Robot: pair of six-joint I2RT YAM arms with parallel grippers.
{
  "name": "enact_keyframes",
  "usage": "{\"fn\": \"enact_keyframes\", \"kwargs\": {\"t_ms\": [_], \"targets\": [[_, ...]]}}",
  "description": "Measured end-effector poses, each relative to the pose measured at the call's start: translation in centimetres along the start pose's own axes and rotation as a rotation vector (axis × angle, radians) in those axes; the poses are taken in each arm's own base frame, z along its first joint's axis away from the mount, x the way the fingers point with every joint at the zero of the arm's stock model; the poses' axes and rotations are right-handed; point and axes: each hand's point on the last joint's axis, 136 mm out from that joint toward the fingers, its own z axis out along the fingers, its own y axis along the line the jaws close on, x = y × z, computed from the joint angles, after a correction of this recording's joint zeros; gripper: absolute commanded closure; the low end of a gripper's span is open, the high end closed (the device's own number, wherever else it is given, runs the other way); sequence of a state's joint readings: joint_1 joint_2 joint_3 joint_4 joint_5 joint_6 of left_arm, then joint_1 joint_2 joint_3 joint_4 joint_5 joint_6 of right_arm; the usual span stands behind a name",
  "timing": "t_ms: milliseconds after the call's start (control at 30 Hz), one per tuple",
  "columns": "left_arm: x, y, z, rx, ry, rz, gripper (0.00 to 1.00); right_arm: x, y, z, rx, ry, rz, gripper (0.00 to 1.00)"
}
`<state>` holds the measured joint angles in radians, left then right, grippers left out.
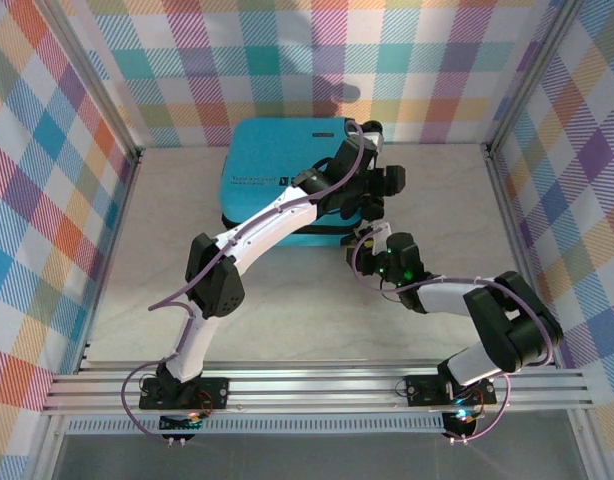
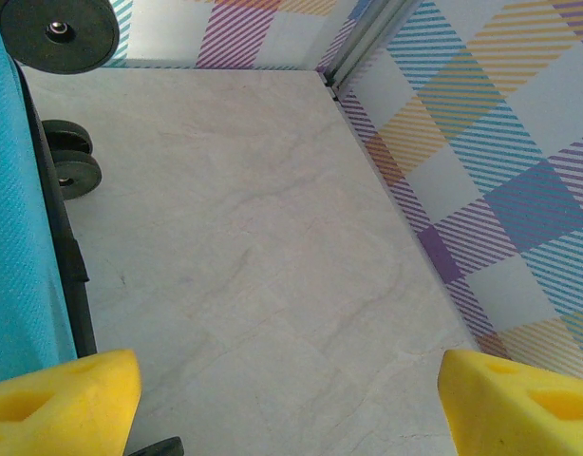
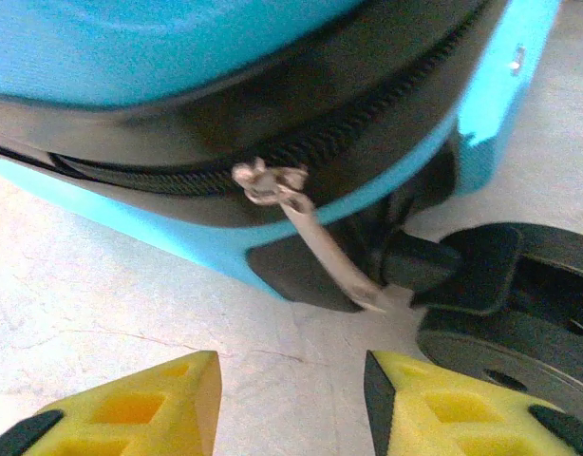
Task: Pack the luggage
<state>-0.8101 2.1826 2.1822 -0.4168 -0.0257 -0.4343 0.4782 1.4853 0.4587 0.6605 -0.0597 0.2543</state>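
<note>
With yellow-padded right gripper (image 3: 291, 399) parted and empty, centre on the beige-pink knotted cord zipper pull (image 3: 315, 242) of the turquoise hard-shell luggage (image 1: 277, 160) lying far-side on the table (image 1: 287, 320); pinch squarely, draw steadily. Keep left gripper (image 2: 291, 404), spread empty, clear.

textured plastic luggage (image 3: 178, 47), knotted cord zipper pull (image 3: 315, 242)

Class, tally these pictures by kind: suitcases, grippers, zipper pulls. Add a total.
Suitcase: 1
Grippers: 2 (left gripper, right gripper)
Zipper pull: 1
Total: 4
</note>
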Motion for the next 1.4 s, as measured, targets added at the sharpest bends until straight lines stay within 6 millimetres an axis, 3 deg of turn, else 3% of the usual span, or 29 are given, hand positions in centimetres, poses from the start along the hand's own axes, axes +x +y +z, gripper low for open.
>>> {"fn": "enact_keyframes", "kwargs": {"t_ms": [233, 467, 600, 733, 833, 1133, 1400], "targets": [[0.0, 0.0, 0.0, 0.001, 0.0, 0.0, 0.18, -0.4, -0.6, 0.0, 0.032, -0.025, 0.001, 0.63], [0.0, 0.0, 0.0, 0.001, 0.0, 0.0, 0.18, -1.0, -0.5, 1.4, 0.024, -0.03, -0.002, 0.66], [0.0, 0.0, 0.0, 0.001, 0.0, 0.0, 0.18, -2.0, -0.3, 2.1, 0.02, -0.044, -0.006, 0.73], [0.0, 0.0, 0.0, 0.0, 0.0, -0.001, 0.18, -2.0, -0.4, 2.4, 0.026, -0.035, -0.015, 0.92], [0.0, 0.1, 0.0, -0.002, -0.001, 0.0, 0.18, -2.0, -0.4, 2.4, 0.035, -0.031, -0.021, 1.0], [-0.1, 0.4, -0.1, -0.014, -0.017, -0.001, 0.18, -2.3, -1.4, 2.0, 0.107, -0.016, -0.071, 1.0], [-1.1, 1.2, -0.8, -0.01, -0.051, -0.01, 0.18, -3.4, -3.7, 2.1, 0.166, 0.025, -0.079, 1.0]]}}
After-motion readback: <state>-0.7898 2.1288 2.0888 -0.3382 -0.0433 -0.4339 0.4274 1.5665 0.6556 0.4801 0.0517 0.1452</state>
